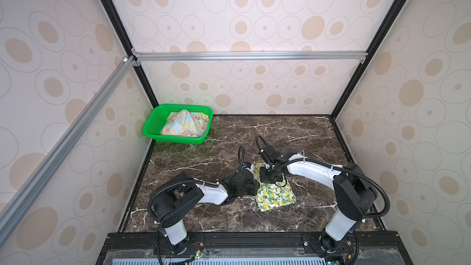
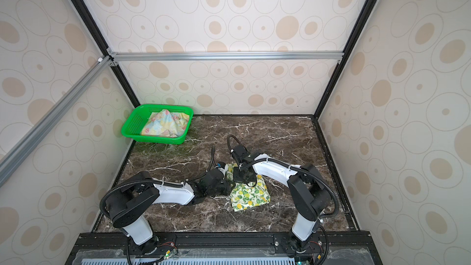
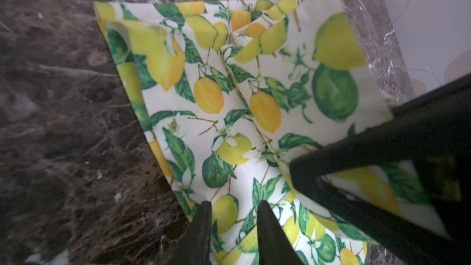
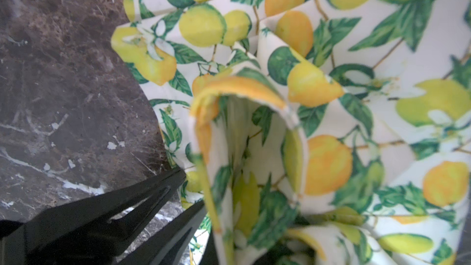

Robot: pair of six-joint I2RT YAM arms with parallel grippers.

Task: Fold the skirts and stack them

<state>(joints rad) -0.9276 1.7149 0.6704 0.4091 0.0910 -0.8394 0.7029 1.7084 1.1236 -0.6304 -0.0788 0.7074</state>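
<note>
Lemon skirt [image 2: 251, 196]: under right gripper [image 2: 246, 178], just beside left gripper [image 2: 228, 186].
Basket [image 2: 158, 138]: well beyond left gripper, floral skirt [image 2: 165, 123] inside.

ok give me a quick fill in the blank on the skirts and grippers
1. The flowered skirt lies ____ the green basket.
2. The lemon skirt, on the table, shows yellow lemons and ____ leaves.
3. The right gripper is ____ on a fold of the lemon skirt.
4. The left gripper is ____, with lemon skirt showing between its jaws.
Missing words: inside; green; shut; open.
</note>
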